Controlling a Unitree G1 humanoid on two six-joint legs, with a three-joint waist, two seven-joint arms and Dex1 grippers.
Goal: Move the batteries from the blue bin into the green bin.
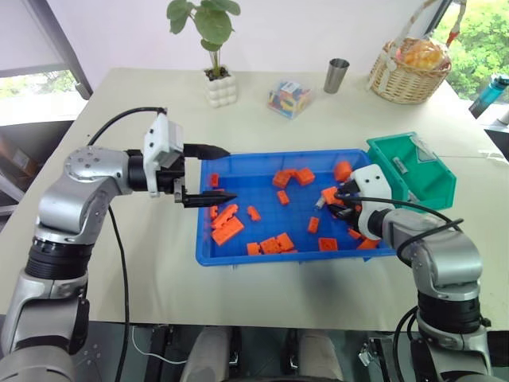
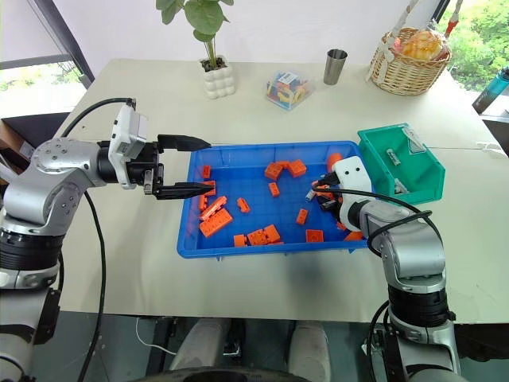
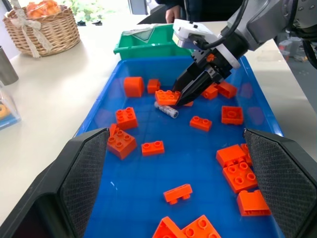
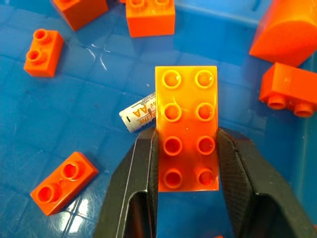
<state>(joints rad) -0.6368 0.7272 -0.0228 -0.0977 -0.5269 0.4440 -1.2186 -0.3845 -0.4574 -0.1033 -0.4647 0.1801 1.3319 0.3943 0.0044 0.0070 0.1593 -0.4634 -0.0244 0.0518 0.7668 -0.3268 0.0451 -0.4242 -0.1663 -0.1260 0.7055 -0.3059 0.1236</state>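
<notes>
My right tool (image 4: 187, 148) was down inside the blue bin (image 1: 238, 163), near its right end, and its two fingers were clamped on the sides of an orange eight-stud brick (image 4: 187, 126), not on a battery. One battery (image 4: 139, 114) lay flat on the bin floor just beside that brick, its end poking out from under the brick's edge; in my left wrist view the same battery (image 3: 166, 110) sat right below my right tool's fingertips. Whether the fingers also touched it I could not tell.

My left tool (image 1: 208, 173) hovered over the left rim of the blue bin, pointing across it, its fingers spread wide apart and holding nothing.

Loose orange bricks (image 1: 227, 225) were scattered over the bin floor. The green bin (image 1: 413, 169) stood on the tabletop (image 1: 127, 103) touching the blue bin's far right corner, and a small grey piece (image 1: 399, 165) lay inside it.
</notes>
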